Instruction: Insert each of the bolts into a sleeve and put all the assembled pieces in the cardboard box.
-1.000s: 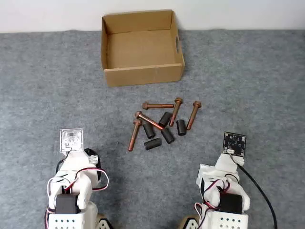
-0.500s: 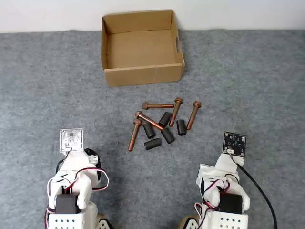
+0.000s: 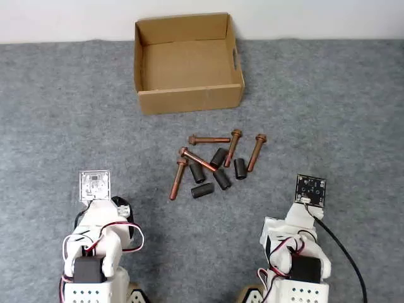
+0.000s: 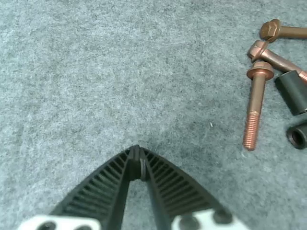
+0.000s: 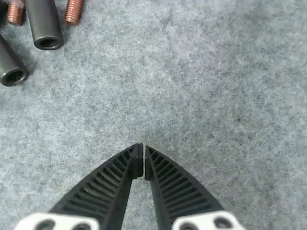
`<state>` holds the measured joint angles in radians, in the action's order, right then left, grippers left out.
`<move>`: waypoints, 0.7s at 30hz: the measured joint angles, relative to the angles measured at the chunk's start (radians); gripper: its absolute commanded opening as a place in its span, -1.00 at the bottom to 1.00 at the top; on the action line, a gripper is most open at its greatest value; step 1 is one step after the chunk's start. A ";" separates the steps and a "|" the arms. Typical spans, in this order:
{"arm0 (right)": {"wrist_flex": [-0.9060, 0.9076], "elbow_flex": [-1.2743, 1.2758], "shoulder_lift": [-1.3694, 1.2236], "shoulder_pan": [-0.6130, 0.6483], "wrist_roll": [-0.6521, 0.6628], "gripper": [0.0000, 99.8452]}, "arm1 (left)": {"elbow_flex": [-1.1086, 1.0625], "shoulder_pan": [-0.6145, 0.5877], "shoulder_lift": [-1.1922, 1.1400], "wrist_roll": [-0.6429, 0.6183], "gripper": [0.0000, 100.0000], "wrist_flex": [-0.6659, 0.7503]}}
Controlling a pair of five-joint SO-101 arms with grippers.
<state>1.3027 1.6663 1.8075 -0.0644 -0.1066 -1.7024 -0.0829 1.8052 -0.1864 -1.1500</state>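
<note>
Progress: nothing assembled. Five bolts [image 4: 254,108] and five sleeves [image 5: 44,26] lie loose on the desk [image 3: 63,126], and the cardboard box [image 3: 189,101] is empty. By my reading, every insertion and all the boxing is left to do.
Left pincer [image 4: 139,160]: clenched on nothing, tips over bare desk. The pile lies ahead of it, off toward the right arm.
Leftmost bolt [image 3: 178,180]: closest to this pincer. Long axis runs away from it, head at the far end, threaded tip pointing back toward the arms.
Slanted bolt [image 3: 198,160]: head on the left pincer's side, shank angling toward the right pincer. It seems to rest across a sleeve.
Crosswise bolt [image 3: 210,139]: axis side to side, head toward the left pincer's side.
Fourth bolt [image 3: 233,148]: head far, tip near, leaning slightly.
Rightmost bolt [image 3: 256,153]: much the same lie, head far, tip near.
Sleeves: clustered among the shanks, axes mixed. Two turn open bores toward the right pincer.
Right pincer [image 5: 144,163]: clenched, empty. The pile lies ahead of it, toward the left arm.
Box: beyond the pile from both pincers, open side up.
</note>
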 measured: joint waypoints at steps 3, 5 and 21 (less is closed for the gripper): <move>0.000 0.000 0.000 0.000 0.000 -0.98 | 0.000 0.000 0.000 0.000 -0.99 0.000; 0.000 0.000 0.000 0.002 0.000 -0.98 | 0.000 0.000 0.000 0.000 -0.99 0.000; 0.000 0.000 0.000 0.181 0.000 -0.98 | 0.000 0.000 0.000 0.000 -0.99 0.000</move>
<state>1.3027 1.6663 1.8075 0.1166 -0.1066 -1.7024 -0.0829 1.8052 -0.1864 -1.1500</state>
